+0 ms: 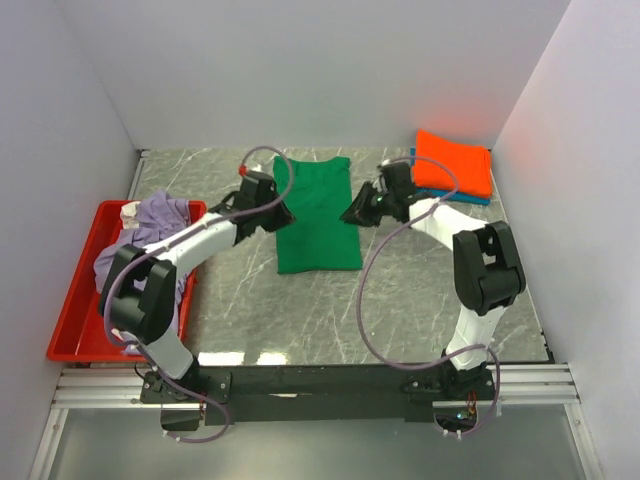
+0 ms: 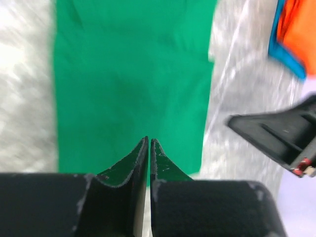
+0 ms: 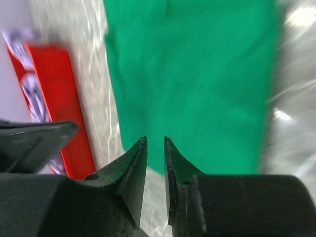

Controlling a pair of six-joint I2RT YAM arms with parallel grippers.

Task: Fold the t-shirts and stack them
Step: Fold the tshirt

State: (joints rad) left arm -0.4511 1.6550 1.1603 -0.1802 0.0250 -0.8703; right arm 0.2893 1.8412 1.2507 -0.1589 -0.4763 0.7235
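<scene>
Bright green cotton t-shirt (image 1: 317, 213) lying partly folded, a long flat strip mid-table. Orange tee (image 1: 453, 163) already stacked on blue tee (image 1: 478, 198), far right. Lavender tee (image 1: 150, 235) waiting in red plastic tray (image 1: 72, 305). Left gripper (image 2: 149, 148) nearly together, empty; right gripper (image 3: 155, 150) slightly apart, empty.

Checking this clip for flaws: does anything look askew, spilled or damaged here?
Nothing damaged. The green t-shirt lies folded lengthwise, slightly skewed on the table. The lavender t-shirt sits crumpled in the red tray.
</scene>
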